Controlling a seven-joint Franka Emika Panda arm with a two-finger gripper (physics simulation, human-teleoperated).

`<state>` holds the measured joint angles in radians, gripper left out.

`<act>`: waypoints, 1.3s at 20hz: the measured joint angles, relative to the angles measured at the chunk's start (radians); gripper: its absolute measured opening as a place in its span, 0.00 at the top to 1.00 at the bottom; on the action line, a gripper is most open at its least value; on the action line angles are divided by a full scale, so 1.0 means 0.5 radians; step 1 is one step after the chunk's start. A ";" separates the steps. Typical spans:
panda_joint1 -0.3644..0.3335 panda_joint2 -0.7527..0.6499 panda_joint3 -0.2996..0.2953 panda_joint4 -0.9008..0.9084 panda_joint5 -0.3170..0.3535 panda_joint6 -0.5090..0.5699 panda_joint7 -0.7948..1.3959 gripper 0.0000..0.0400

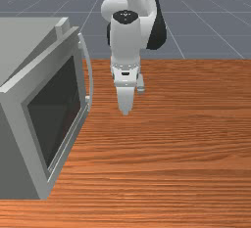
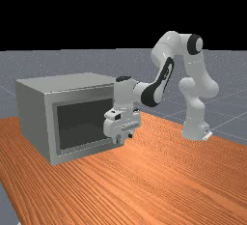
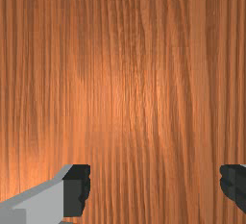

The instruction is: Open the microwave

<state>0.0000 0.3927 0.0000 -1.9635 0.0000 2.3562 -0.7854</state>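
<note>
Orange-brown wood tabletop (image 1: pixel 166 158), grey microwave (image 1: pixel 54 109) with curved handle (image 1: pixel 90 70) near the jaws, spread wide, gripping nothing

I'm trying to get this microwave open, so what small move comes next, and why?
I'd ease the gripper toward the door handle, to the front view's left, jaws open: a gap seems to separate them there, and the jaws stand wide apart with nothing between them.

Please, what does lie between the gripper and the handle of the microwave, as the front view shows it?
In the front view, just the wood of the table shows between the gripper and the microwave's handle.
</note>
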 joint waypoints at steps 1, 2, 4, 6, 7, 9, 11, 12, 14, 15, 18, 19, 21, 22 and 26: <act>0.000 0.000 0.000 0.000 0.000 0.000 0.000 0.38; 0.004 -0.009 -0.006 -0.004 0.008 -0.012 0.037 0.23; 0.005 -0.023 -0.014 -0.005 0.016 -0.023 0.074 0.08; 0.017 -0.213 -0.067 -0.109 0.036 -0.324 0.463 0.42; 0.004 -0.429 -0.121 -0.109 0.080 -0.561 0.846 0.64; -0.040 -0.682 -0.193 -0.100 0.182 -0.764 1.662 0.87; -0.070 -0.770 -0.219 -0.134 0.278 -0.807 2.355 0.95; -0.070 -0.787 -0.220 -0.150 0.308 -0.810 2.512 0.97; -0.073 -0.806 -0.220 -0.172 0.340 -0.805 2.679 0.99; -0.073 -0.813 -0.219 -0.172 0.347 -0.803 2.754 0.99; -0.064 -0.894 -0.200 -0.183 0.350 -0.790 2.924 1.00; -0.060 -0.958 -0.195 -0.192 0.349 -0.790 2.952 1.00; -0.063 -1.178 -0.189 -0.242 0.334 -0.785 2.985 1.00; -0.071 -1.290 -0.192 -0.286 0.326 -0.780 2.995 1.00; -0.192 -1.570 -0.256 -0.349 0.193 -0.748 3.028 1.00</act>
<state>-0.0961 -0.3925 -0.1281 -2.1380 0.0963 1.9821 0.7288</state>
